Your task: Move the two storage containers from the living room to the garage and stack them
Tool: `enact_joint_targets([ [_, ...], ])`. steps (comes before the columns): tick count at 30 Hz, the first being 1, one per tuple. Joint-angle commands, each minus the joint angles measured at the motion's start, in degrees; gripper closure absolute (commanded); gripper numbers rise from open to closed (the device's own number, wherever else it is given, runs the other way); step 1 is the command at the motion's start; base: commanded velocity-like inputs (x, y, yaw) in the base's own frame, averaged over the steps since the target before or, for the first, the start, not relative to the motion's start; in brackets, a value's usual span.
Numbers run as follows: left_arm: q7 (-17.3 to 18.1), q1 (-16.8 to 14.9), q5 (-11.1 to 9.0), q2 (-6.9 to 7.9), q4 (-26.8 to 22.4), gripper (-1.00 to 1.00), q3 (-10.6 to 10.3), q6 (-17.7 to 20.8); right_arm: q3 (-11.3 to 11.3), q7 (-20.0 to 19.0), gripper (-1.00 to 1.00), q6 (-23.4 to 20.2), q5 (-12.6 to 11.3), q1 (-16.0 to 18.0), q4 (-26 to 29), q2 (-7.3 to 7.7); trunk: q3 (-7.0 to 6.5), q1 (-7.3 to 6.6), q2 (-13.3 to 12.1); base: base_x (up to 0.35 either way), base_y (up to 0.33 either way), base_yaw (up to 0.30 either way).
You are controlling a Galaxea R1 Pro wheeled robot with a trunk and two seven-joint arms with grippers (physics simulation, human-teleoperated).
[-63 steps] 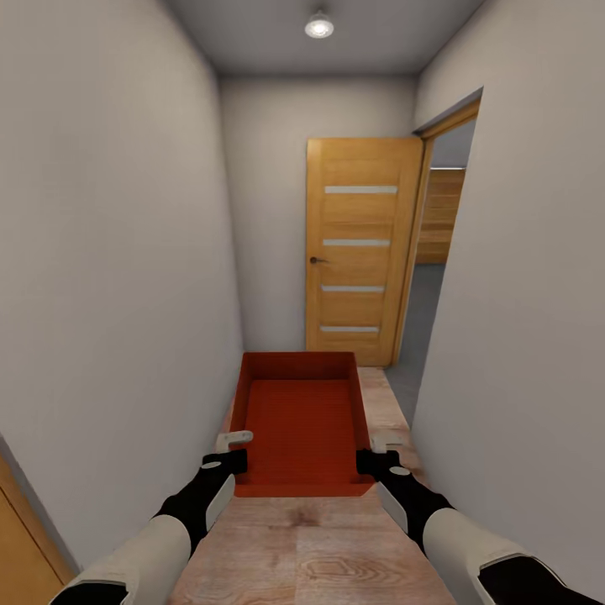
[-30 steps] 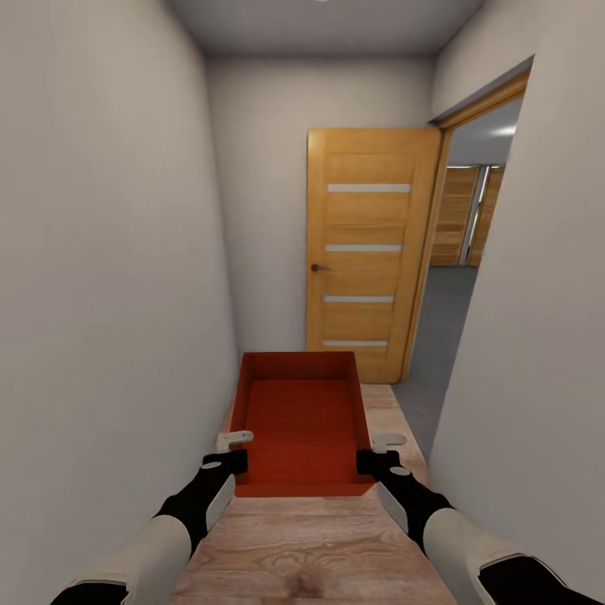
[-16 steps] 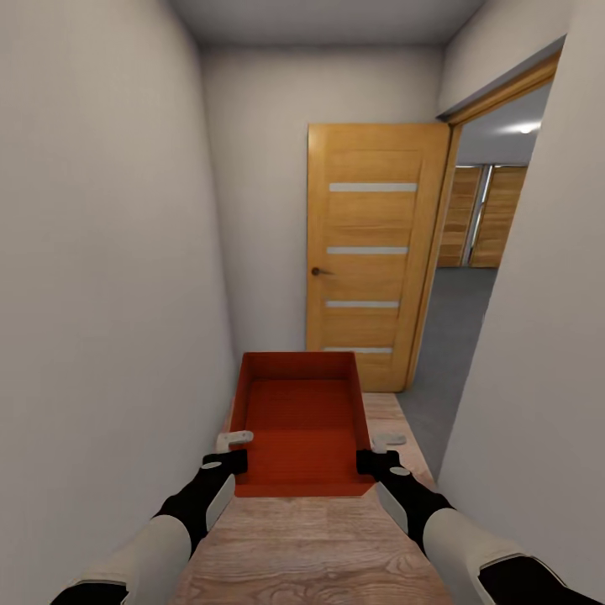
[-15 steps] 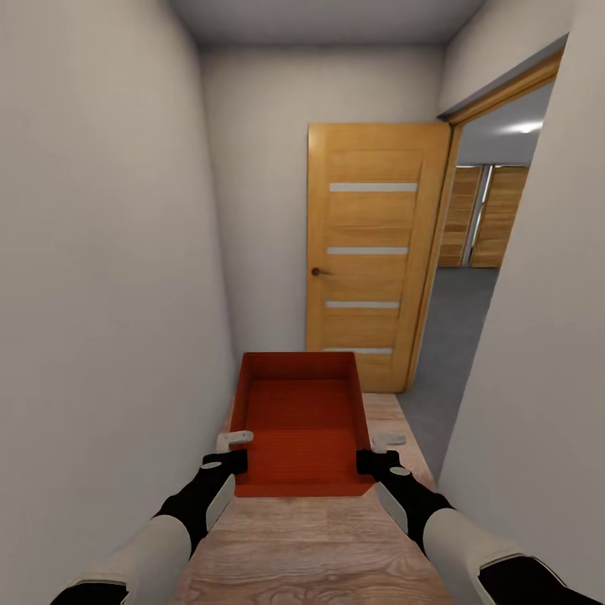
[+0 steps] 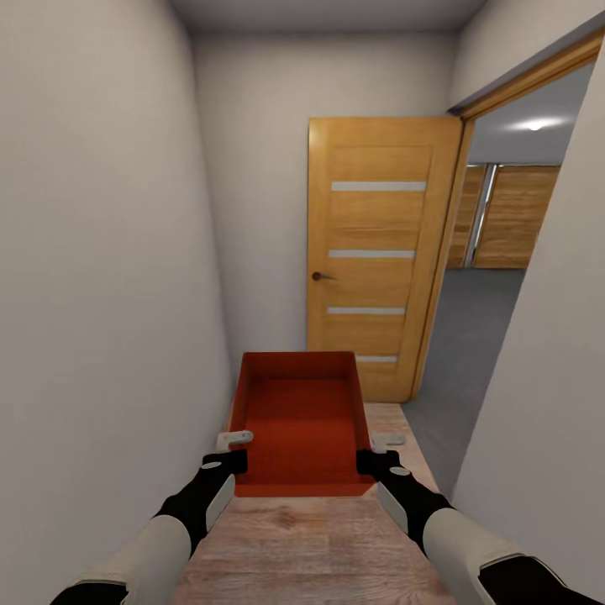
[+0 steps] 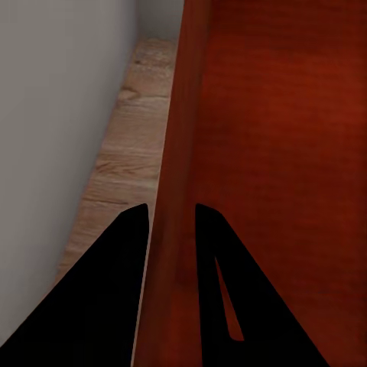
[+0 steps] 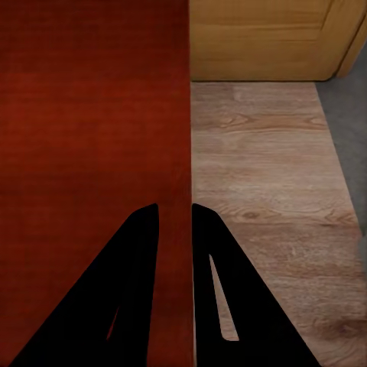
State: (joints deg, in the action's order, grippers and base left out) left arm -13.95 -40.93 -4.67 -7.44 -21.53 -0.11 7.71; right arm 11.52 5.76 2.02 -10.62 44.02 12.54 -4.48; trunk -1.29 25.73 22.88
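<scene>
Your view has advanced: the doorway (image 5: pixel 504 277) now shows more grey floor (image 5: pixel 470 353). Left gripper (image 5: pixel 233 449) and right gripper (image 5: pixel 380 449) each clamp the bin (image 5: pixel 300 420) walls over wood planks (image 5: pixel 311 546).

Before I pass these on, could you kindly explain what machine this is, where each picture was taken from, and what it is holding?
These are simulator renders of a wheeled robot with two arms. The large picture comes from a camera on its head, looking down a narrow hallway with a wood floor. Ahead stands an open door; the doorway on the right shows a grey floor and wooden panels beyond.

The other two pictures come from cameras on the wrists, looking along each end effector's two dark fingers.

The robot carries one orange-red bin, open-topped and empty. The left end effector pinches the bin's left wall, which the left wrist view shows between the fingers. The right end effector pinches the right wall the same way, seen in the right wrist view.
</scene>
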Motion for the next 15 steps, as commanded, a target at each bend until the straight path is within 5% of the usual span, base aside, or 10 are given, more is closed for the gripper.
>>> enact_joint_targets([
  [1, -1.78, -0.02, 0.98, 2.08, -0.34, 1.00, 1.12, 0.38, -1.14, 0.46, 1.00, 0.26, -0.54, 0.02, -0.15, 0.35, 0.02, 0.05, 0.04, 0.322, 0.000, 0.000],
  [15, -1.78, -0.02, 0.98, 2.08, -0.52, 1.00, 1.15, 0.38, -1.14, 0.47, 1.00, 0.38, -0.54, 0.02, -0.15, 0.35, 0.02, 0.05, 0.04, 0.322, 0.000, 0.000],
])
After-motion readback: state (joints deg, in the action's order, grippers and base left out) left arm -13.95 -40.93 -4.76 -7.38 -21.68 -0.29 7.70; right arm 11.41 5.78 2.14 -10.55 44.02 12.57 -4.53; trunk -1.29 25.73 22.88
